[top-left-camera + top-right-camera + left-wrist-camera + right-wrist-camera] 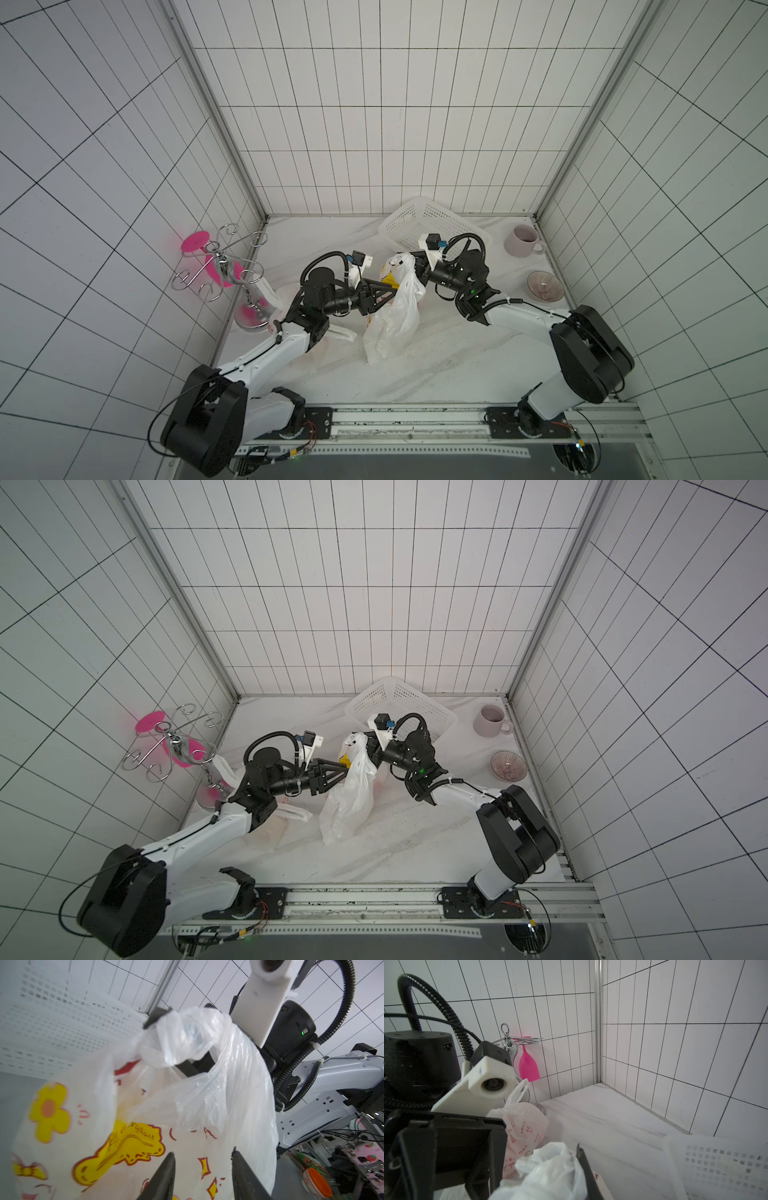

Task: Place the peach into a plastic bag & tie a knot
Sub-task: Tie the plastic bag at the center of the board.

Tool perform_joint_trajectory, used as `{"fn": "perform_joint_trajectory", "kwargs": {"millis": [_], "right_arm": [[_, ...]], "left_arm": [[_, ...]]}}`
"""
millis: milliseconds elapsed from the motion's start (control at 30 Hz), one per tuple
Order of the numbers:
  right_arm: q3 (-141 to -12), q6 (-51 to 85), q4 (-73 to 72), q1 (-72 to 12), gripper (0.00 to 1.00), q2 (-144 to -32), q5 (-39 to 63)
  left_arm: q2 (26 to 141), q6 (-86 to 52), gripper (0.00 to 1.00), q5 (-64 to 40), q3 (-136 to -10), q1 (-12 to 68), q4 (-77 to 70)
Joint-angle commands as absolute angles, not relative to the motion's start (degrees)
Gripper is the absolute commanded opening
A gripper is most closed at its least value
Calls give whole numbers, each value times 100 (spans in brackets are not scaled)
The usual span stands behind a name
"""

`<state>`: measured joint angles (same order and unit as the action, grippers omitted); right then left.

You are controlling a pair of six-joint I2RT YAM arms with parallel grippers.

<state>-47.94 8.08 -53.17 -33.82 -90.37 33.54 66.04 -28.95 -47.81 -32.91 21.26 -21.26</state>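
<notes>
A white plastic bag (395,307) with yellow and red prints hangs above the marble table in both top views (353,796). My right gripper (409,259) is shut on its bunched top; the crumpled plastic (550,1167) fills the jaws in the right wrist view. My left gripper (392,289) is open right at the bag's upper side. In the left wrist view its fingers (170,1167) stand apart in front of the printed plastic (128,1147), gripping nothing. The peach is hidden.
A white perforated basket (432,226) lies at the back, a pale mug (523,241) and a ribbed glass bowl (544,284) to the right. A wire rack with pink utensils (220,266) stands at the left. A second red-printed bag (525,1126) lies beneath the left arm.
</notes>
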Motion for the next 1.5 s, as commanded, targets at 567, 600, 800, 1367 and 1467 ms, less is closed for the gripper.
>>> {"fn": "perform_joint_trajectory", "kwargs": {"millis": [567, 600, 800, 1367, 1467], "right_arm": [[-4855, 1024, -5019, -3349, 19, -8928, 4178], [-4873, 1044, -5026, -3355, 19, -8941, 4199], [-4951, 1116, -5037, -3401, 19, -9022, 4236], [-4835, 1077, -4825, -3363, 22, -8936, 4206], [-4752, 1016, -4323, -3323, 35, -8722, 3973]], "left_arm": [[7442, -2095, 58, -5130, -4623, 1952, -1031], [7434, -2115, 58, -5146, -4583, 1959, -1090], [7523, -2475, 55, -5297, -4557, 2020, -1627], [7504, -2582, 0, -5464, -4601, 1739, -1765], [7404, -2613, 0, -5428, -4606, 1649, -1762]]}}
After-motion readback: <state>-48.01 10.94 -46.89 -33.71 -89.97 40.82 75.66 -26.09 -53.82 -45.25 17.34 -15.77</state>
